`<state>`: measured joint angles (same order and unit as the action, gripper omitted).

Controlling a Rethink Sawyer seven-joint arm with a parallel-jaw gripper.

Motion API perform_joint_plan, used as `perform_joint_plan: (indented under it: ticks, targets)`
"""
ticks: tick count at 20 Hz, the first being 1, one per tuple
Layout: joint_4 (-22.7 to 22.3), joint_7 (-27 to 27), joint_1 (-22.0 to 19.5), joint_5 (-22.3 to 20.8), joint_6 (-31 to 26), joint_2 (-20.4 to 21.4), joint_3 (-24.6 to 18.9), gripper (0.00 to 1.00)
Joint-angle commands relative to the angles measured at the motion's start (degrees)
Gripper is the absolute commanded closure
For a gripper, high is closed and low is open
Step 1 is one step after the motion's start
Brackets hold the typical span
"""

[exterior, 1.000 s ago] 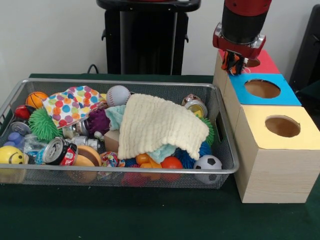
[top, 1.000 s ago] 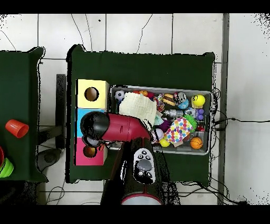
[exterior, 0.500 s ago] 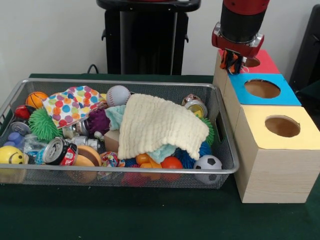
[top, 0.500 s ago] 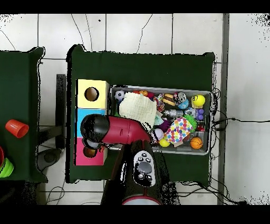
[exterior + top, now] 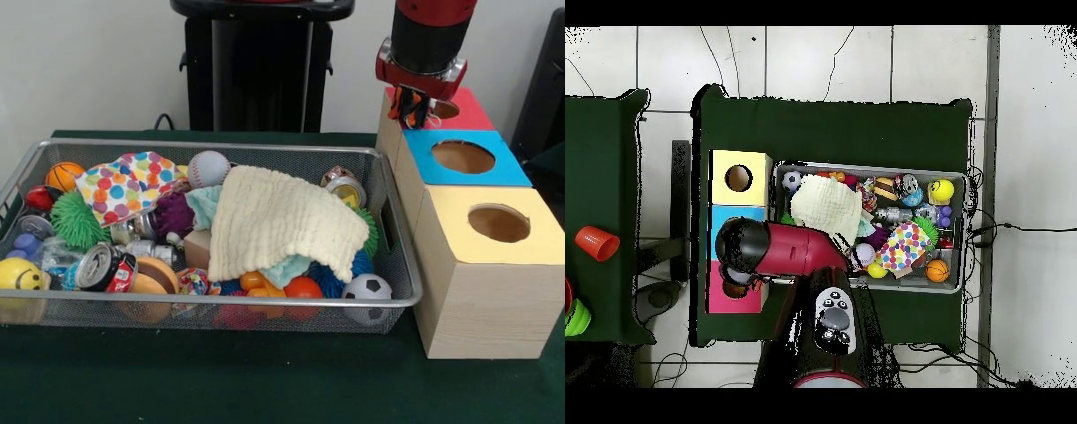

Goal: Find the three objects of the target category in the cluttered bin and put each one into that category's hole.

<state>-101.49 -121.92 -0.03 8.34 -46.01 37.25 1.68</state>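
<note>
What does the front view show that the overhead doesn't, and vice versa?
Front only: the gripper hanging by the red box, the crushed soda can. Overhead only: an orange cup on a side table and the tiled floor; the arm hides the gripper. Both: wire bin, cream cloth, polka-dot cloth, yellow box.

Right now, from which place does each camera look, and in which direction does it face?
Front view: it sits raised across the table, facing the robot; it looks over the wire bin and the three boxes, and shows the red and black arm with the gripper above the red box.
Overhead view: it sits above the table, looking straight down; the arm reaches from the picture's bottom toward the boxes.
Both views share the bin, the cream cloth, the yellow box, the blue box and the arm.
</note>
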Motion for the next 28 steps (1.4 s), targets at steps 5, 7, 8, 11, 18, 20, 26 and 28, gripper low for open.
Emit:
perform_joint_plan:
  ticks: [5,7,8,11,18,20,26,28]
  targets:
    - [-4.89,-13.10,4.98,2.86,5.18,-2.16,-1.31,1.00]
    - [-4.79,-13.87,6.00,3.65,4.63,-1.98,-1.08,1.00]
    - [-4.79,-14.48,6.71,4.06,4.06,-1.76,-0.82,1.00]
    - [-5.26,-14.88,7.94,5.23,4.89,-2.18,-0.71,1.00]
    - [-6.30,-13.40,8.54,6.97,8.07,-3.98,-0.67,1.00]
    - [-6.66,-13.02,8.52,7.24,8.73,-4.10,-0.58,1.00]
    - [-7.90,-11.92,8.28,8.11,10.64,-4.18,-0.66,1.00]
    - [-8.35,-11.53,8.23,8.26,10.85,-3.80,-0.55,1.00]
